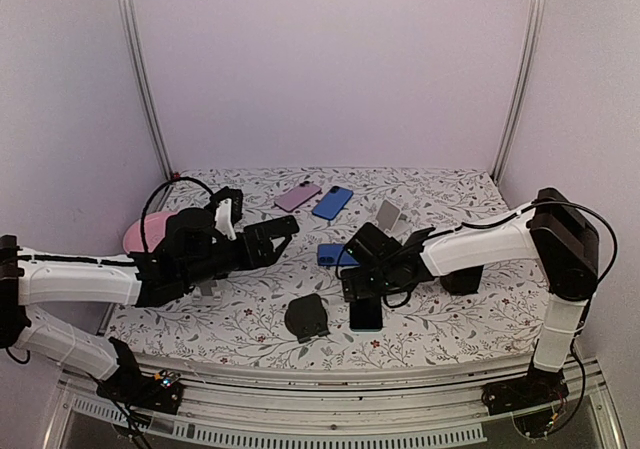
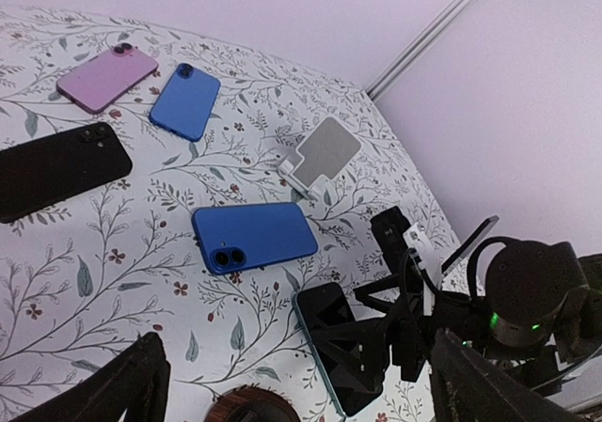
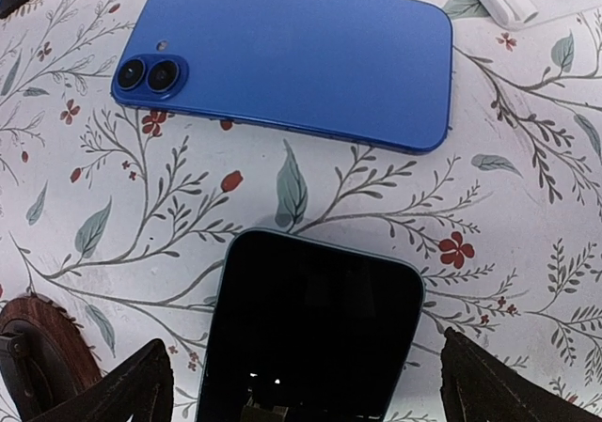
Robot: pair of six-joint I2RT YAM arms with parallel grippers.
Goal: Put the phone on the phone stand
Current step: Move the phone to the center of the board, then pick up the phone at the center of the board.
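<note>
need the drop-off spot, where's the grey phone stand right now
In the top view the grey phone stand sits toward the back of the table, right of centre, just right of the back blue phone and behind the nearer blue phone.

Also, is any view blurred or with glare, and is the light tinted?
Top external: even purplish light, soft shadows, no blur. Left wrist: sharp, table curved at far edge. Right wrist: blue phone sharp, faint reflections on the black screen, near fingers dark.
</note>
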